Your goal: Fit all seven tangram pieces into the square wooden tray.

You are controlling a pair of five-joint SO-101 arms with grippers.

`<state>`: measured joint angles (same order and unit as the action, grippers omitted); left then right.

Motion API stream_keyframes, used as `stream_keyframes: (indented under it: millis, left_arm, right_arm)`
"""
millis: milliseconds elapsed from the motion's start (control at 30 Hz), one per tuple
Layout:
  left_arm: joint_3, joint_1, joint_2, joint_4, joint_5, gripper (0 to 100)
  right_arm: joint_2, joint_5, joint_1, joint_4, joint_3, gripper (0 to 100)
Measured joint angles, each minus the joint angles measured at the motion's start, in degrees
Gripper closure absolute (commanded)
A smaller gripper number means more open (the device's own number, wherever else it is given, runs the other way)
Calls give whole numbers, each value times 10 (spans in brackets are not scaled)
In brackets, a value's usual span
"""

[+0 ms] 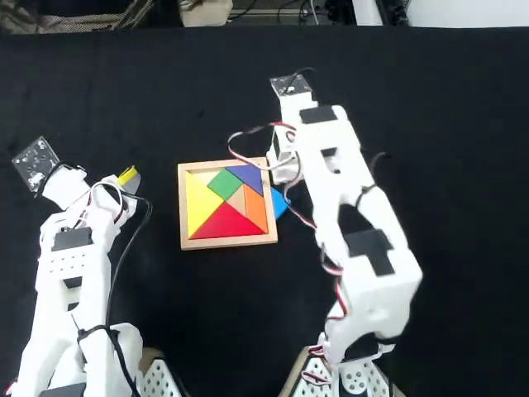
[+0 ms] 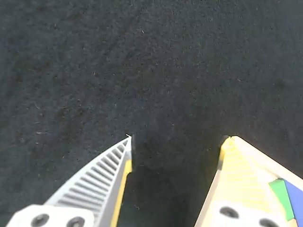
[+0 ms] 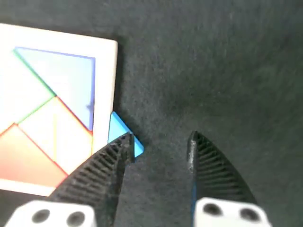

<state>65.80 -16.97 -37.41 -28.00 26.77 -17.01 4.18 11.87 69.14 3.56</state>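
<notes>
On the black cloth (image 1: pixel 430 124), just outside the tray (image 1: pixel 183 207): the blue piece (image 3: pixel 118 127), flat and snug beside the tray's wall. Right by it, the right gripper (image 3: pixel 158 137), low down, half open, holding nothing. One finger tip right at the blue piece, the other apart on bare cloth.

Looks like the last step: getting that blue piece in. Calls for a small shift to get a finger on each side of the piece, then a squeeze, a lift over the wall, a turn to match the gap, and a gentle drop. Tricky, maybe: thin piece, close to the wall, little room for a finger on that side.

Off on the tray's other side, apart from it, the left gripper (image 2: pixel 175 139): open too, nothing between its fingers, just cloth below.

Inside the tray: yellow piece (image 1: pixel 200 203), red piece (image 1: pixel 223 223), green piece (image 1: pixel 225 184), purple piece (image 1: pixel 248 176), orange piece (image 1: pixel 258 211), lying flat and close together. In the middle, a pale patch (image 1: pixel 238 201): bare wood or a tan piece, cannot tell which.
</notes>
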Motion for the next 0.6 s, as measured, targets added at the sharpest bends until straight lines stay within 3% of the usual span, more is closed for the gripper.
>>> stream_keyframes:
  millis: [267,600]
  left_arm:
    - [0,0,0,0,0,712]
    - [0,0,0,0,0,712]
  right_arm:
    - [55,82,27,-111,126,991]
    - [55,113,41,-141,151,988]
